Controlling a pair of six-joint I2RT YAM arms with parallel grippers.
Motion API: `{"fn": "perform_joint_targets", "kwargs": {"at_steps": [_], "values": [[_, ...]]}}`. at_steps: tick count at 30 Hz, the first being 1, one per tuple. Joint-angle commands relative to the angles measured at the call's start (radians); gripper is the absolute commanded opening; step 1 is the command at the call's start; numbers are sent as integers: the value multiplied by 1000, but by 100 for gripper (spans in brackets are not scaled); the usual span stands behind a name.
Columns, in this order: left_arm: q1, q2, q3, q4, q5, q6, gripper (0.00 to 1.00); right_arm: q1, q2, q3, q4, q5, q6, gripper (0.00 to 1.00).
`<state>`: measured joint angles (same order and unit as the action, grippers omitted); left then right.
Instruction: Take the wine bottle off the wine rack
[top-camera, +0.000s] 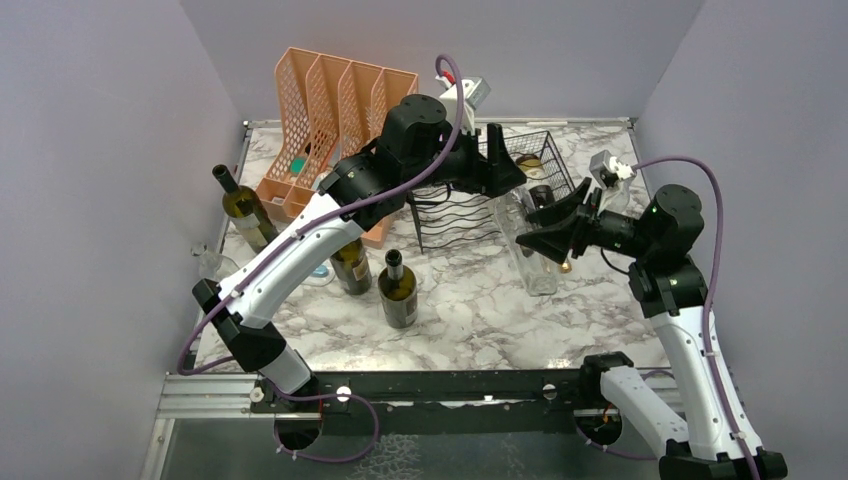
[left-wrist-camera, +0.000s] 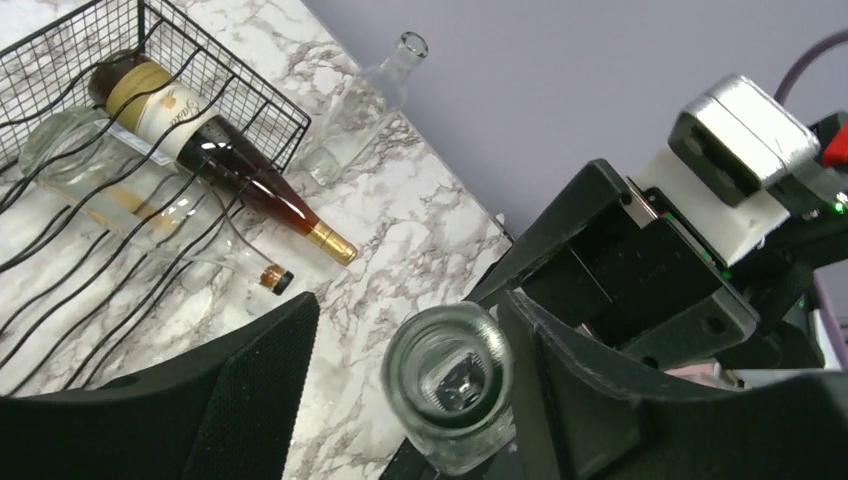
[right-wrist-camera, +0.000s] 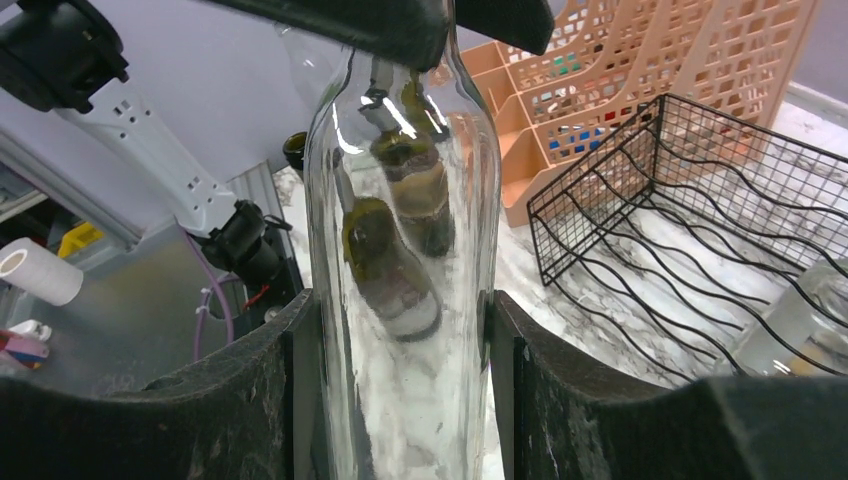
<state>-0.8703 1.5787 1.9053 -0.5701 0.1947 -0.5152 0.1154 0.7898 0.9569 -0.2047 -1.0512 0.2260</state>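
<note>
Left arm: reaches from its base across the table to the right. The left gripper (left-wrist-camera: 410, 330) stands over the mouth of the clear wine bottle (right-wrist-camera: 400, 200). Its fingers are spread either side of the rim, with a visible gap on one side.

Peach file organiser (top-camera: 330, 95), rear left: small items in one slot, too small to identify.

Wine rack (top-camera: 460, 215), rear centre: holds a dark bottle (left-wrist-camera: 190, 135) with a cream label and gold-foiled neck, lying beside a clear bottle (left-wrist-camera: 80, 170).

Right arm: bent inward, forearm level. The right gripper (right-wrist-camera: 395, 330) is clamped on the clear wine bottle's body, both pads pressed to the glass. This bottle is held upright, off the rack and just beside its right front corner. Whether its base touches the table cannot be determined.
</note>
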Motion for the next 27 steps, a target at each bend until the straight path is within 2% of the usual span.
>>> {"fn": "perform_joint_targets", "kwargs": {"at_steps": [1,3,5,6,7,10,13,15,17,20,24,27], "values": [[6,21,27,36,64,-75,60,26,-14,3,56,-12,-30,1],[7,19,16,42,71,-78,44,35,-17,3,37,3,-48,1],[6,8,-7,54,86,-79,33,38,-24,-4,18,44,-59,2],[6,3,-18,61,92,-81,28,39,-28,-9,11,72,-60,6],[7,-2,-30,67,99,-83,21,39,-31,-11,3,94,-60,13],[1,-14,-61,91,102,-63,0,40,1,34,-109,211,-58,44],[-72,-17,-69,89,-6,43,0,39,42,119,-351,418,-13,76],[-162,-22,-87,87,-155,154,0,39,50,190,-508,574,-5,88],[-236,-22,-129,92,-304,240,0,39,31,268,-630,713,-13,93],[-280,-41,-253,169,-423,312,0,39,-27,402,-722,865,-55,97],[-343,-66,-428,325,-553,413,0,39,-113,570,-751,997,-96,100],[-350,-57,-489,349,-587,426,0,44,-168,624,-753,1074,-97,100]]}}
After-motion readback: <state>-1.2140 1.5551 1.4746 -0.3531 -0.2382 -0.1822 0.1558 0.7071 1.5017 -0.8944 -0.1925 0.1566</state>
